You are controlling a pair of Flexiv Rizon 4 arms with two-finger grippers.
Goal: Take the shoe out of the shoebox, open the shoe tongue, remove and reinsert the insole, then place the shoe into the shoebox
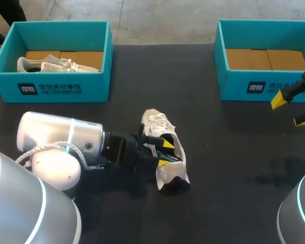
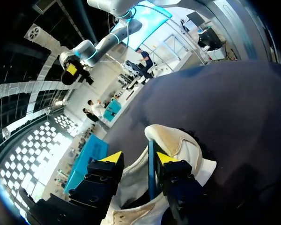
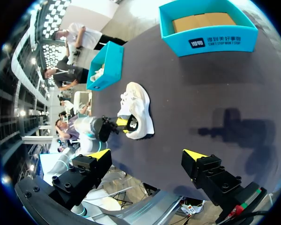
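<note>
- The left claw [image 1: 165, 153] is spread at the mouth of the white sneaker [image 1: 155, 122]. In the left wrist view a thin dark-blue edge [image 2: 151, 173] stands between its fingers, close against one; I see no two-sided pinch.
- That edge may be the insole or the collar lining; I cannot tell which.
- To do this step well, I judge the claw should close on that thin edge alone, low and square. It should then draw along the shoe's length, so that the unpinned sneaker does not drag across the bench [image 1: 234, 162].
- The sneaker lies mid-bench, well apart from both boxes.
- The right claw [image 1: 291, 110] hangs spread and empty near the empty right shoebox [image 1: 234, 84]. It could steady the sneaker.
- The left shoebox [image 1: 61, 90] holds a second sneaker [image 1: 46, 64]. Nothing blocks the path.
</note>
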